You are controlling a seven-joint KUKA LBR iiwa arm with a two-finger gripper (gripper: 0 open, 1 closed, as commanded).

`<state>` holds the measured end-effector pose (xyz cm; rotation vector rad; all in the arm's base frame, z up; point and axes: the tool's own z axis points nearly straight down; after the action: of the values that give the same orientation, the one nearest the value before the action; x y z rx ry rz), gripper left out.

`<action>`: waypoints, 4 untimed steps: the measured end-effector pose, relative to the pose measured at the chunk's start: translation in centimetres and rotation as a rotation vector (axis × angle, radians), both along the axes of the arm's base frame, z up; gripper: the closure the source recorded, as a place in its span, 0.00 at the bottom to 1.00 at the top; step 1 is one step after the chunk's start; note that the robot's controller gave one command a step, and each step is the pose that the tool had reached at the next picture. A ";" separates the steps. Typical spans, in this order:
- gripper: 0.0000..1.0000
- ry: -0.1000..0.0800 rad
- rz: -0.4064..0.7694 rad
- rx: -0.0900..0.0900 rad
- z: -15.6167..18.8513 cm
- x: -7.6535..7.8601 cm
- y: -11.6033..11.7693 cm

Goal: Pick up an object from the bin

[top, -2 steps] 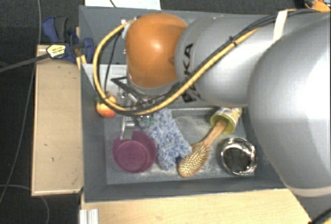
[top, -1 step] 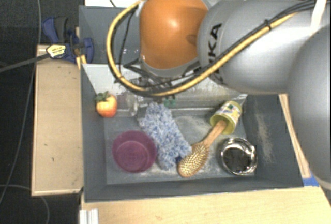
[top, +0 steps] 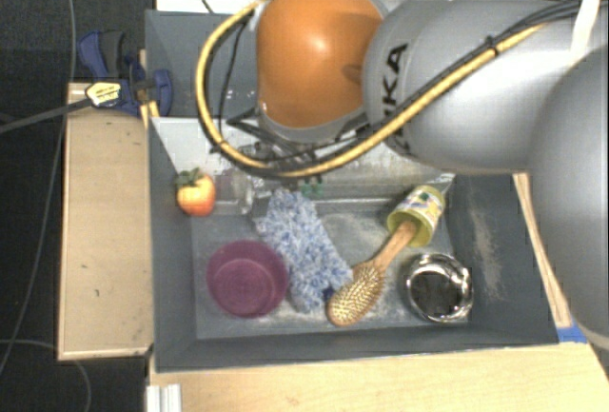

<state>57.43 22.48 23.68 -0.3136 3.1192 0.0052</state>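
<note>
Just below the gripper (top: 273, 178), blue fuzzy cloth (top: 301, 250) slants down-right.

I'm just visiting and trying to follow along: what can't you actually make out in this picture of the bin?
All in the camera view:
1. Gripper: mostly hidden by the orange cover; its state is unclear.
2. Blue fuzzy cloth: its far end runs under the wrist.
3. Yellow bottle: label too small to read.
4. Bin: the arm covers its far part.
</note>
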 end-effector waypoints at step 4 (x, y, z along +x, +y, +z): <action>0.00 -0.015 0.326 0.002 -14.8 -4.3 0.9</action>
<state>53.09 23.34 8.93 -0.8116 3.0126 0.0072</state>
